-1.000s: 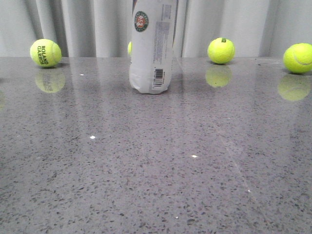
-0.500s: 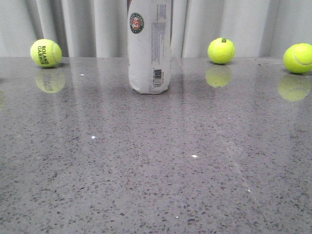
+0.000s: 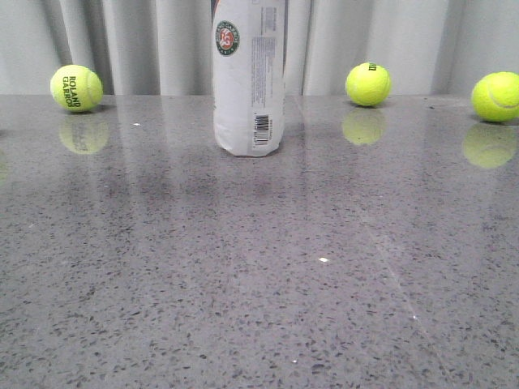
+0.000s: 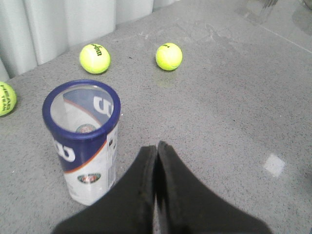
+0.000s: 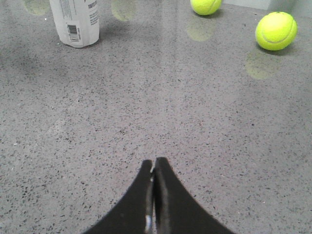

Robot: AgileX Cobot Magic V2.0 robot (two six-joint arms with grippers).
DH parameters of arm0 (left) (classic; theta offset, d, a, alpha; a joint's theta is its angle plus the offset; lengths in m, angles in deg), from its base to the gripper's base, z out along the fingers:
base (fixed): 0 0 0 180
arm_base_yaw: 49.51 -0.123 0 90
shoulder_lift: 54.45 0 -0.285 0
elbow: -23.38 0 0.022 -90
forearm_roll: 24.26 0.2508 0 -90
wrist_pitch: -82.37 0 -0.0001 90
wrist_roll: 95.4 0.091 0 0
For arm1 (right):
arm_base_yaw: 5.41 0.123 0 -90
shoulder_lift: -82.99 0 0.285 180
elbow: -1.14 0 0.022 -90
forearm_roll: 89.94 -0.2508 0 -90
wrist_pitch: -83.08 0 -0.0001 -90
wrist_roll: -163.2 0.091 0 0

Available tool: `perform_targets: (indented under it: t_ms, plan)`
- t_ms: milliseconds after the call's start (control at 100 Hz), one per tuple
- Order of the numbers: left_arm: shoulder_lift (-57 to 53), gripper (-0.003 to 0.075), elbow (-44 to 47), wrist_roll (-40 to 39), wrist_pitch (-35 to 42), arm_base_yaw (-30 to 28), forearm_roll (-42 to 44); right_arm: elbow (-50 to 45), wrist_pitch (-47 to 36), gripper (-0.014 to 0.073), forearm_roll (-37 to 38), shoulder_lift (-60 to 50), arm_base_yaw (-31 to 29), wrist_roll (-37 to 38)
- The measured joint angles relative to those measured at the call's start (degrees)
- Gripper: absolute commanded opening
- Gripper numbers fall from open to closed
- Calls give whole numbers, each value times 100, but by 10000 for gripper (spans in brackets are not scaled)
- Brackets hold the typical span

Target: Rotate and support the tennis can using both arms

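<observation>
Can (image 3: pixel 249 77) first: the tennis can stands upright on its closed end toward the far middle of the grey speckled tabletop (image 3: pixel 259 267), its top cut off by the front view's upper edge. Facing the front it shows a white label with a round red-and-green logo near the top, fine print down the side and a barcode low down.

From my left wrist I look down on the tennis can (image 4: pixel 84 141) and into its open mouth: a dark blue rim rings a translucent tube, and I see no ball inside. On that side the label carries a navy patch with large white lettering, an orange stripe curving under it, and the same round logo near the base. Nothing touches the can.

My left tool (image 4: pixel 156 148) has its black fingers pressed together, empty, near the can and clear of it. My right tool (image 5: pixel 154 163) is likewise closed on nothing, over bare tabletop, with the can (image 5: pixel 75 22) well apart from it.

Four yellow tennis balls lie along the back edge before a pale curtain (image 3: pixel 146 44): one printed with dark lettering (image 3: pixel 76 87) far to my left, one behind the can, one (image 3: pixel 367 83) to the right of the can, and one (image 3: pixel 496 96) at the right edge. Each mirrors faintly in the glossy surface.
</observation>
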Motion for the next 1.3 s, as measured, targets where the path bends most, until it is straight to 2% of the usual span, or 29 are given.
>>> perform_targets:
  t_ms: [390, 630, 960, 1300]
  plan:
    - [-1645, -20, 2027, 0, 744, 0, 302, 0, 0, -67, 0, 0, 0, 0]
    - [-2455, -20, 3072, 0, 1175, 0, 770, 0, 0, -67, 0, 0, 0, 0]
    - [-3695, -20, 4952, -44, 2892, 0, 909, 0, 0, -67, 0, 0, 0, 0]
    - [-4367, -20, 6914, -44, 5503, -154, 990, 0, 0, -67, 0, 0, 0, 0]
